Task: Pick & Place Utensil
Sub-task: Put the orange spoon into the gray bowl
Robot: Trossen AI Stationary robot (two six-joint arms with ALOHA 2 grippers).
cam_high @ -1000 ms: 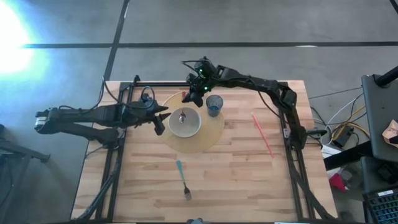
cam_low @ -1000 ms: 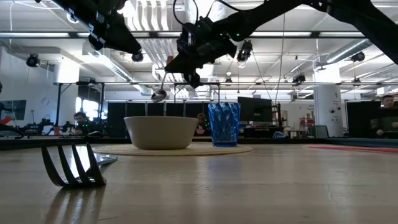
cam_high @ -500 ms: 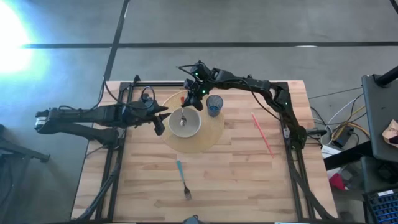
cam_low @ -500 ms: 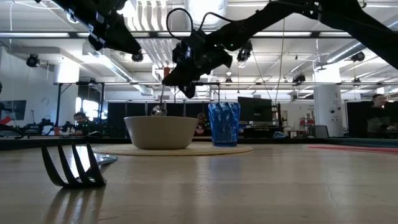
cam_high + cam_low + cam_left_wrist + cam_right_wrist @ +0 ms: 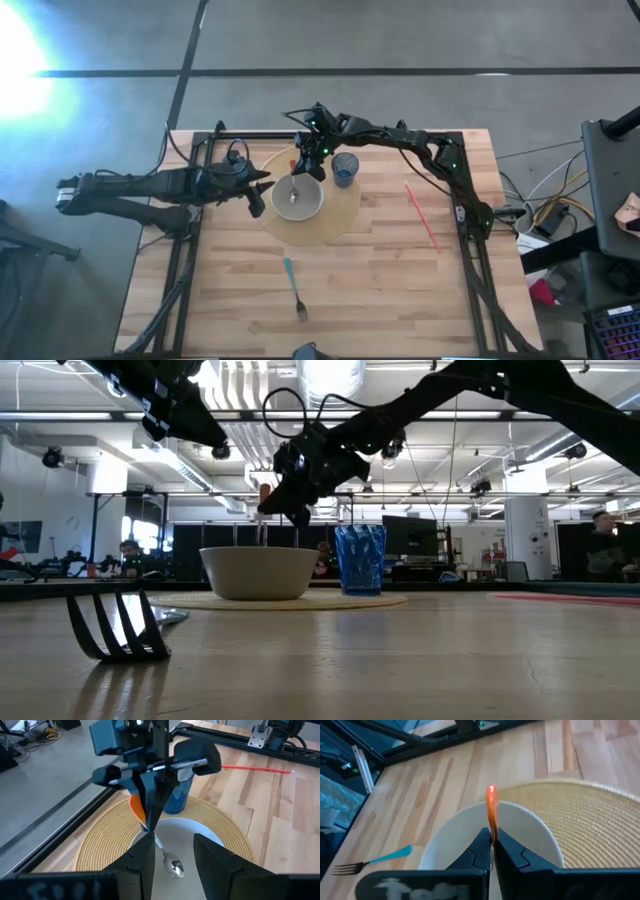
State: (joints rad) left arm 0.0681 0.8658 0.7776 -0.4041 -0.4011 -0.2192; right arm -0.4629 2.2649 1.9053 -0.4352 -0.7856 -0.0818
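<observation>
Spoon [image 5: 167,857]: we judge it light, stiff, slippery — best held mid-handle.
Right gripper [image 5: 491,851]: clamped on its orange handle, over the bowl [image 5: 298,197].
Left gripper [image 5: 171,862]: apart — waiting.

— How's my light on the high view?

— I get a blown-out white glare [image 5: 15,55] in the upper left corner over the floor; the table [image 5: 380,290] itself is evenly lit, with soft, faint shadows.

— And the low view?

— Backlit. I see ceiling lamps [image 5: 235,385] burning bright, so the arms read as dark silhouettes. The fork [image 5: 115,625] up close is sharp.

— Wrists?

— Bright and clear on the bowl [image 5: 530,827]; my own fingers [image 5: 142,865] are soft, out of focus.
</observation>
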